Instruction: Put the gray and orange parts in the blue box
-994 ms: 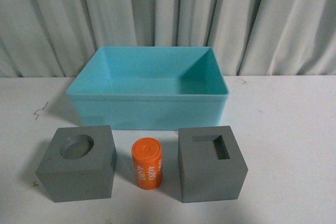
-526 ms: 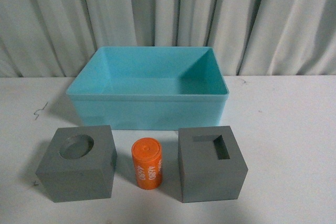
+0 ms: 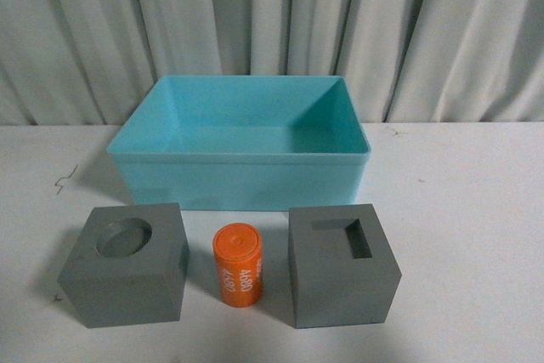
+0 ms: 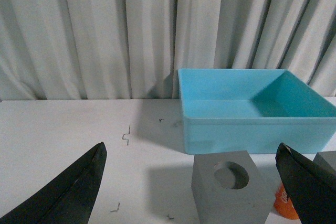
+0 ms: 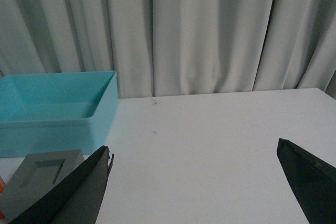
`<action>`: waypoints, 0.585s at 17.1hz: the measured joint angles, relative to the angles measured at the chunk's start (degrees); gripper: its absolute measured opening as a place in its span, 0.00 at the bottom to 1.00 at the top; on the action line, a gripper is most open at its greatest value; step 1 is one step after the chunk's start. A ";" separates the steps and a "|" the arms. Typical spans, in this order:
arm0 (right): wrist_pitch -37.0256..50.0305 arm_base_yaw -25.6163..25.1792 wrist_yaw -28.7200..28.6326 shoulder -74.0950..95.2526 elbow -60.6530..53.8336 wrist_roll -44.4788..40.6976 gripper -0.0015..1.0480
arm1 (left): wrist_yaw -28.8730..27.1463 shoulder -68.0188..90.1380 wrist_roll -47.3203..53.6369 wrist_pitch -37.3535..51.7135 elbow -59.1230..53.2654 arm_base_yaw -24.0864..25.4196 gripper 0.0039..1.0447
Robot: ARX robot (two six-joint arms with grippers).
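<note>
- Plainly, from the front view, nothing is packed yet. The light turquoise-blue plastic box (image 3: 238, 183) stands empty at the back of the white table (image 3: 459, 210), before a pale pleated curtain (image 3: 255, 14).
  - The parts lie in a row just in front of the box. The matte dark gray cube with a round recess (image 3: 127, 282) is on the left. The small orange cylinder with white print (image 3: 238, 265) stands upright in the middle. The matte dark gray cube with a rectangular slot (image 3: 340, 282) is on the right.
  - The parts are close together but not touching. Neither arm shows in this view.
- In the left wrist view, the left gripper (image 4: 191, 148) is released, its jaws spread wide with nothing between them.
  - The round-recess cube sits ahead, framed by the fingers, with the box beyond it. A sliver of the cylinder peeps past one finger.
  - The first pick looks best done here. I would centre the jaws over the cube's flat side faces and come down square. The grip should sit low enough that the cube cannot pivot, and the jaw on the cylinder's side must stay clear of the cylinder.
- In the right wrist view, the right gripper (image 5: 194, 145) is likewise spread and empty.
  - The slotted cube is partly hidden behind one finger, and the box is beyond it.
  - This arm would suit that cube, again gripping its outer walls rather than the slot.
  - Either cube should be lifted clear of the box rim before it is let go.
</note>
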 joint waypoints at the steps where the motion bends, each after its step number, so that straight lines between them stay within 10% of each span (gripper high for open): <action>1: 0.00 0.00 0.00 0.00 0.00 0.00 0.94 | 0.00 0.00 0.00 0.00 0.00 0.00 0.94; 10: 0.00 0.00 0.00 -0.02 0.00 0.00 0.94 | 0.00 0.00 0.00 0.00 0.02 0.00 0.94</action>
